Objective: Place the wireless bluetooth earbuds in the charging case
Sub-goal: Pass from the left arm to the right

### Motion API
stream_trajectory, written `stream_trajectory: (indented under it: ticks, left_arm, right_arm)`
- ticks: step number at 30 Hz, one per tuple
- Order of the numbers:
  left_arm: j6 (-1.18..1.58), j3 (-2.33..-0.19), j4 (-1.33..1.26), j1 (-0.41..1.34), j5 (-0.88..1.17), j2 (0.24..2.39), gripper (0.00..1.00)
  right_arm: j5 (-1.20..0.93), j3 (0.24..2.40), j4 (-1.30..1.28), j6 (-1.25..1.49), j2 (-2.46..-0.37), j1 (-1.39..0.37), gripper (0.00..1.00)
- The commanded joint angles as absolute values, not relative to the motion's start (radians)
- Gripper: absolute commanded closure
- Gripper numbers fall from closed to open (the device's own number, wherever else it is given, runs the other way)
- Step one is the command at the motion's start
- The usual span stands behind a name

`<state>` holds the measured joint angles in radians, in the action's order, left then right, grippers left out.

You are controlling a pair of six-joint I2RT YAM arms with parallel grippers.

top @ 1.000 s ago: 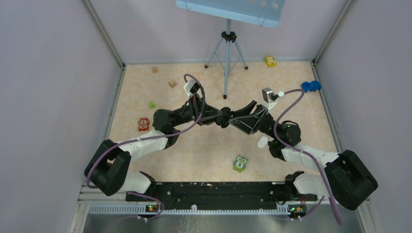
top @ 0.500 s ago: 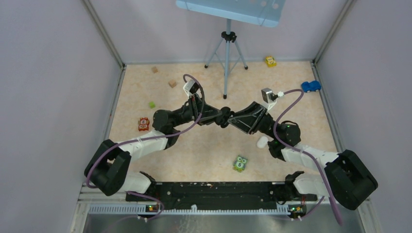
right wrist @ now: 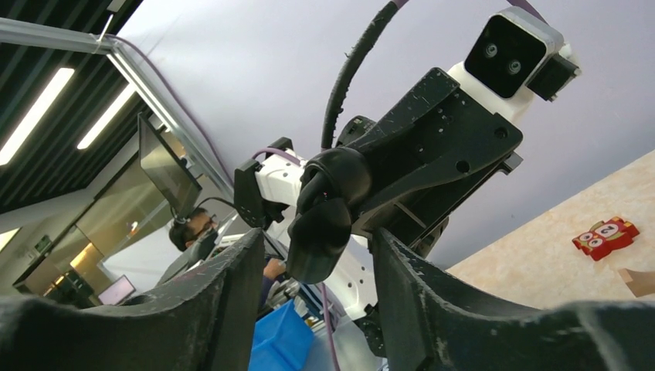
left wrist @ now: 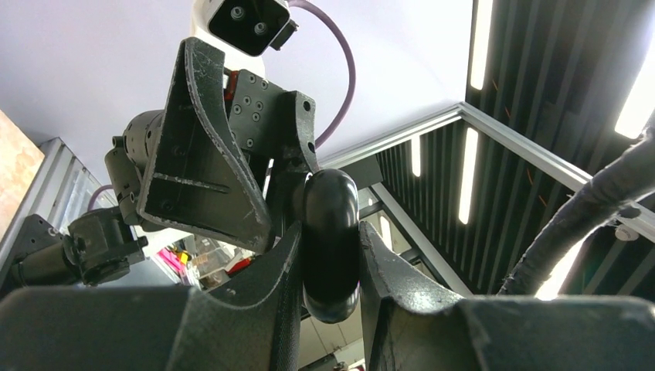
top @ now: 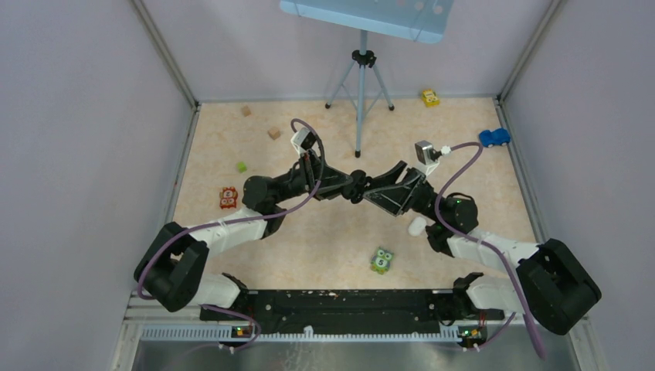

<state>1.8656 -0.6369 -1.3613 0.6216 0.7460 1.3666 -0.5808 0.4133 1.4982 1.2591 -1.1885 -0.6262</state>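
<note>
While left pincer (left wrist: 330, 226) pinches glossy black charging case (left wrist: 330, 247) | right pincer (right wrist: 318, 236) spread astride

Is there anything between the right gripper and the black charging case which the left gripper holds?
Nothing visible. The glossy black pebble-shaped charging case is clamped in the left gripper, and it sits between the open jaws of the right gripper, with clear gaps on both sides.

Soft, even light fills the top view, with faint shadows on the tabletop (top: 324, 239). Both wrist views look up into ceiling light strips (left wrist: 470, 174), blown out at frame edges; the black charging case (left wrist: 330, 232) stays dark, faintly glossy.
</note>
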Motion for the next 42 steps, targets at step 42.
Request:
stream_trajectory:
  ticks: [42]
  left_arm:
    - [1.939,-0.65,-1.445,0.657,0.584,1.283,1.0]
  right_arm:
    - [-0.608,0.564,1.726,1.276,-1.175,-0.647,0.47]
